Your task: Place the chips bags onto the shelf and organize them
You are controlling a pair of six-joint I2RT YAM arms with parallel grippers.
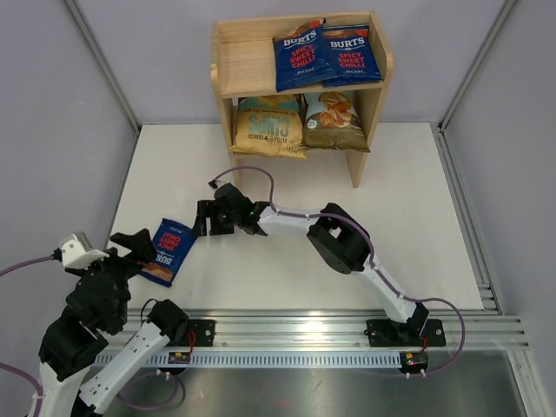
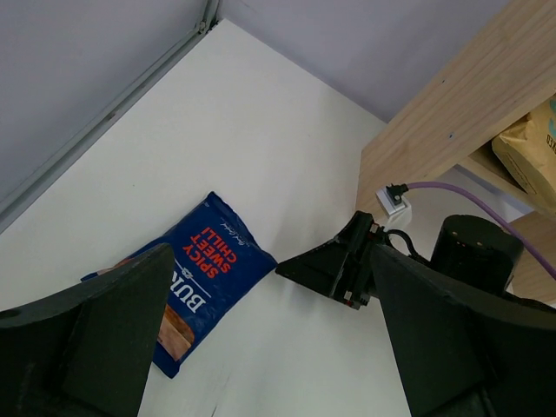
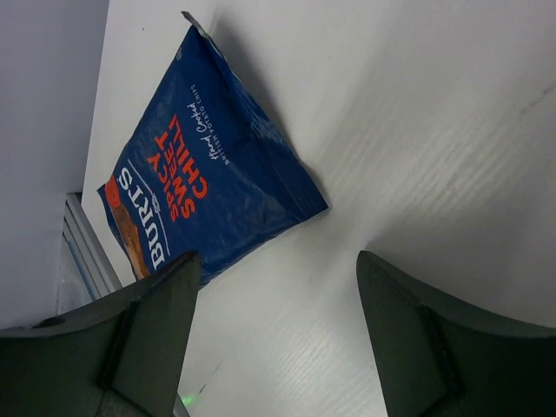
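loose small dark-blue foil chips bag [image 1: 170, 252] lies flat, print up, on the white table [image 1: 391, 217], near-left area. long axis runs roughly near-to-far, far end tipped slightly right; logo end points to the near edge. right gripper [image 1: 199, 220] open, just past the bag's far end, nothing between its fingers. left gripper [image 1: 137, 254] wide open high above the table, clear of the bag. light-wood two-tier shelf [image 1: 243, 65] at the far side: two matching blue bags [image 1: 301, 54] on top, tan-and-teal bag [image 1: 269, 126] and olive bag [image 1: 333, 120] below.
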